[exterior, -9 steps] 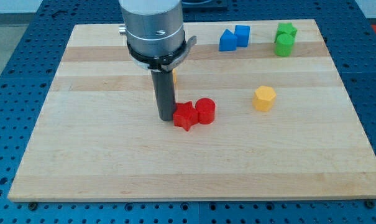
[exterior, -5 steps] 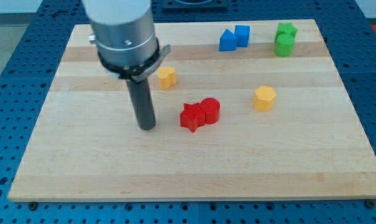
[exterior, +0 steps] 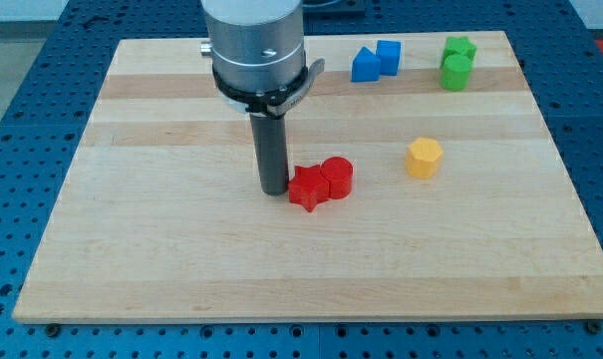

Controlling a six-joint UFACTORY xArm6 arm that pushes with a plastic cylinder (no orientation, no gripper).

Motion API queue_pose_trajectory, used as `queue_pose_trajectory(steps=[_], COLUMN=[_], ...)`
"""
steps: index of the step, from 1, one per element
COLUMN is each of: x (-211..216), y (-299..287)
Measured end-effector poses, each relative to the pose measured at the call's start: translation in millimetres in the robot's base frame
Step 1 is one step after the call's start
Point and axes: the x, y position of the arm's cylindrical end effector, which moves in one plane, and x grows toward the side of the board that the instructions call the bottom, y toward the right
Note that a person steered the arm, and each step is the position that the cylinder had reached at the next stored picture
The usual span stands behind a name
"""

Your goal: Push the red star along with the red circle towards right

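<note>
My tip (exterior: 273,190) down on the pale wooden board (exterior: 181,249), right at the view's left edge of the red star-shaped block (exterior: 306,187), touching or all but touching it. No jaws here to open or close: just a straight dark rod under a grey metal cylinder, holding nothing. Red round cylinder block (exterior: 337,177) pressed against the star's right side, slightly toward the view's top, both a little left of the board's centre. Further to the view's right, well apart from the red pair, a yellow hexagonal block (exterior: 424,158) alone on bare wood. Near the view's top edge, two blue blocks side by side: a blue wedge-like block (exterior: 365,66) and a blue cube (exterior: 388,56), touching. At the top right corner, a green round block (exterior: 455,71) just in front of a second green block (exterior: 460,47) of unclear shape. Around the board, a blue perforated table surface (exterior: 22,130).
</note>
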Motion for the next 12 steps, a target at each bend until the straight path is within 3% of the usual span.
queue_pose_trajectory(steps=[4, 10, 12], x=[5.1, -21.1, -46.0], y=[42.3, 93.1, 81.7])
